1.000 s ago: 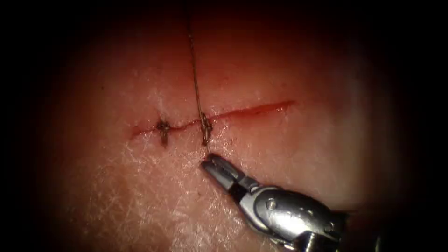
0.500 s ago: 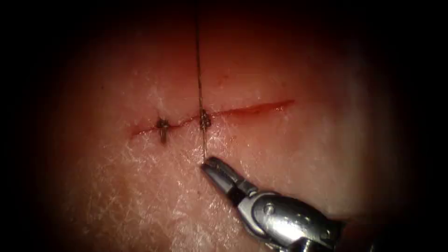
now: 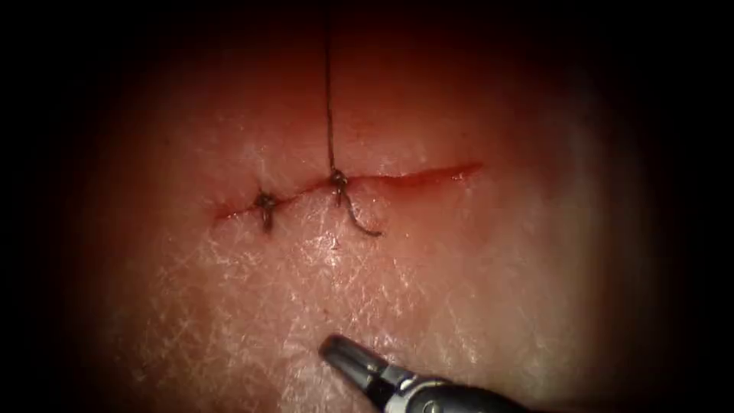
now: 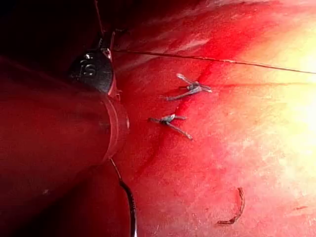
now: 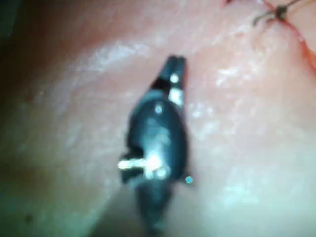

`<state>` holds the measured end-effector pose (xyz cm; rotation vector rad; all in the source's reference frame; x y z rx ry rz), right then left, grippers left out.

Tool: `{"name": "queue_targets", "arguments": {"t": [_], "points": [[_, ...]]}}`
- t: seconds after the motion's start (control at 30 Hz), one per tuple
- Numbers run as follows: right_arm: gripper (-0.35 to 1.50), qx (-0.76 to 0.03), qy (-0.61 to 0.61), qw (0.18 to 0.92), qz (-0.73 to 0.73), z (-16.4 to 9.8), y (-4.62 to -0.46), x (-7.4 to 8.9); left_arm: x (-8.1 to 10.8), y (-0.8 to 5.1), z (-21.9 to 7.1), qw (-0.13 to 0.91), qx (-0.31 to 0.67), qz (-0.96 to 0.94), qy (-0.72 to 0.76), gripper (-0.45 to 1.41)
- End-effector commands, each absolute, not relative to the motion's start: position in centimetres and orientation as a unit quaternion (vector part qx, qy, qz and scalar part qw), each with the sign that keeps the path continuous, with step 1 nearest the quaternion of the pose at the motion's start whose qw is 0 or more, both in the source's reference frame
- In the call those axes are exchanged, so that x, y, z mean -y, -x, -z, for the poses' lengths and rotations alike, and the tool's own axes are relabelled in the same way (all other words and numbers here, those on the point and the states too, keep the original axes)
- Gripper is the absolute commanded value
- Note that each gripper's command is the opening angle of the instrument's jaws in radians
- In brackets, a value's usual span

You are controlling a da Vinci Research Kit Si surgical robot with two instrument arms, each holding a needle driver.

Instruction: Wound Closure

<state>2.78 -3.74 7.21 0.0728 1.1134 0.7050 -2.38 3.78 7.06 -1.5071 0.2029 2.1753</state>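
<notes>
The cut runs across the tissue, with one tied stitch near its left end. A second knot sits on the cut to the right of it. From this knot the thread rises straight and taut. Its short tail curls free on the near side. In the left wrist view the taut thread ends at my left tool, which holds it. My right tool sits low, well clear of the cut, with its jaws shut on nothing; its tip hovers over bare tissue.
A loose cut piece of thread lies on the tissue away from the two knots. A thin dark curved strand hangs beside the left tool's shaft; I cannot tell what it is. Red fluid lines the cut.
The right tool has let go of the short tail and drawn back from the cut toward the near edge. The tail now curls free. The knot sits tighter and the long thread is straighter.
</notes>
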Motion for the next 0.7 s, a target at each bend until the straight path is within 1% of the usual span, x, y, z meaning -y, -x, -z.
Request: {"name": "queue_targets", "arguments": {"t": [0.03,0.27,0.3,0.37,0.4,0.47,0.5,0.57,0.7], "points": [[-0.35,-0.517,-0.035,0.790,-0.329,-7.3,-2.82,3.8,-3.8,2.45,-7.1,0.240,-0.076,-0.795,0.551,-0.45],[-0.35,-0.527,-0.020,0.785,-0.325,-7.1,-2.85,3.6,-3.6,2.49,-7.1,0.229,-0.069,-0.793,0.560,-0.45],[-0.32,-0.527,-0.022,0.785,-0.325,-7.1,-2.83,3.6,-3.6,2.48,-7.0,0.228,-0.064,-0.792,0.563,-0.45],[0.17,-0.527,-0.026,0.784,-0.328,-7.0,-2.78,3.5,-3.5,2.46,-6.9,0.227,-0.054,-0.790,0.567,-0.45],[0.27,-0.527,-0.028,0.783,-0.329,-6.9,-2.75,3.5,-3.4,2.44,-6.8,0.229,-0.050,-0.786,0.572,-0.45],[0.54,-0.527,-0.033,0.782,-0.330,-6.8,-2.69,3.4,-3.3,2.40,-6.6,0.233,-0.042,-0.779,0.580,-0.45],[0.62,-0.526,-0.039,0.780,-0.336,-6.7,-2.67,3.3,-3.3,2.38,-6.5,0.236,-0.039,-0.776,0.584,-0.45],[0.86,-0.527,-0.046,0.774,-0.348,-6.6,-2.64,3.2,-3.2,2.32,-6.2,0.240,-0.030,-0.767,0.594,-0.45],[1.01,-0.524,-0.059,0.765,-0.369,-6.5,-2.62,2.9,-3.0,2.25,-5.7,0.237,-0.026,-0.753,0.613,-0.45]]}}
